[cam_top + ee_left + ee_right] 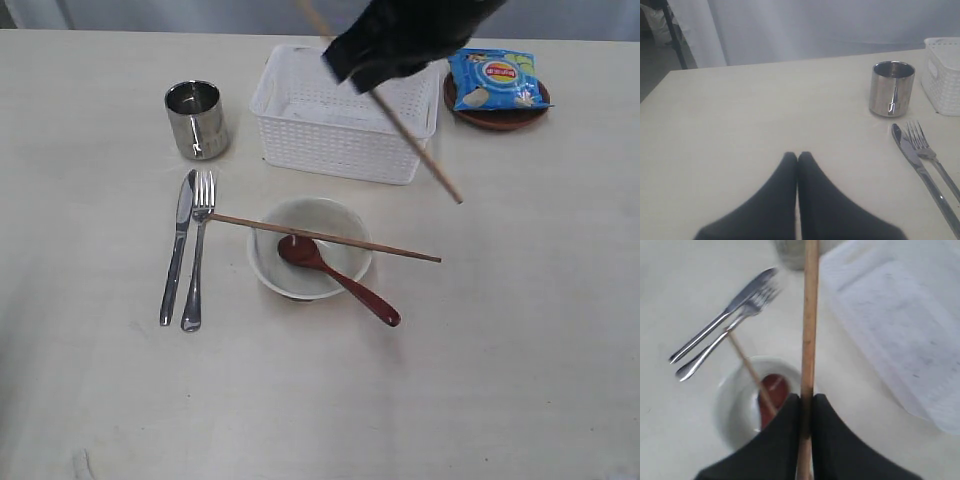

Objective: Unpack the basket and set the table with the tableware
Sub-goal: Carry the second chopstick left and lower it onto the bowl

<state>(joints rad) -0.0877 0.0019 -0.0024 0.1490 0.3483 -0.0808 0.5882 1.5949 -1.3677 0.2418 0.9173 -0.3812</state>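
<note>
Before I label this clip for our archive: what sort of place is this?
Likely a lab or test room staged as a dining table: bare cream table, a bowl with fork and knife laid beside it, plain grey curtain behind.

At the top edge of the exterior view the blurred right gripper (372, 82) and its chopstick (420, 150) are cut off, and the gripper hides the far right corner of the basket (340, 135). A chip bag (497, 78) covers most of the plate (497, 122).
</note>
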